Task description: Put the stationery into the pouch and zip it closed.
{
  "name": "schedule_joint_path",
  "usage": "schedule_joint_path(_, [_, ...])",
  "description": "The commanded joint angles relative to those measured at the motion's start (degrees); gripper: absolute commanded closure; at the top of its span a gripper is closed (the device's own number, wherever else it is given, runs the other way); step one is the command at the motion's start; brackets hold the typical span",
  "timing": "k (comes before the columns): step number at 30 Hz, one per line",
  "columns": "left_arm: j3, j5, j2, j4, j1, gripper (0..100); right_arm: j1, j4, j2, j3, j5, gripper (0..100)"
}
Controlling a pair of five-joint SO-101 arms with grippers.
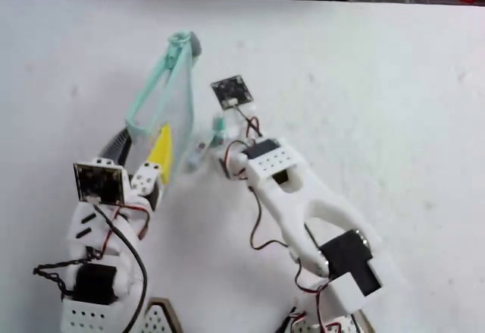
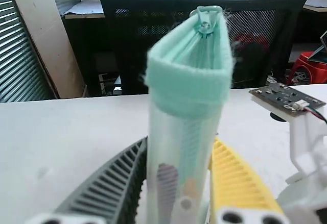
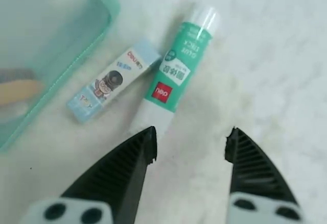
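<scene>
A clear pouch with mint-green trim [image 1: 163, 94] stands on its edge on the white table, its zipper pull [image 1: 180, 39] at the far end. My left gripper [image 1: 144, 151] is shut on the pouch's near end. In the left wrist view the pouch [image 2: 186, 81] rises between the grey and yellow fingers of that gripper [image 2: 179, 150]. A green and white glue stick [image 3: 179, 71] and a small light-blue eraser [image 3: 115, 83] lie side by side on the table next to the pouch [image 3: 46, 45]. My right gripper [image 3: 191, 134] hangs open just short of the glue stick's white end, touching nothing.
From above, the glue stick [image 1: 219, 128] and eraser [image 1: 198, 153] sit between the pouch and the right arm [image 1: 303, 196]. A black mesh chair [image 2: 127, 35] stands beyond the table's far edge. The right arm's camera board [image 2: 286, 99] is close beside the pouch.
</scene>
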Motion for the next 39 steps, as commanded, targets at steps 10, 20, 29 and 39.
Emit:
schedule_joint_path(10, [-1.0, 0.6, -0.8, -2.1, -0.5, 81, -0.5, 5.3, -2.1, -7.6, -0.5, 78.5])
schedule_joint_path(20, [-1.0, 0.6, -0.8, -2.0, -0.5, 81, -1.3, 2.4, 8.9, -13.7, -0.4, 78.5])
schedule_joint_path(29, [-0.9, 0.6, -0.8, -1.9, -0.5, 81, 0.3, 15.8, 19.2, -27.4, -0.1, 82.9])
schedule_joint_path(39, [-0.9, 0.6, -0.8, -1.1, -0.1, 81, 19.9, 27.6, 10.9, -28.7, 21.1, 98.2])
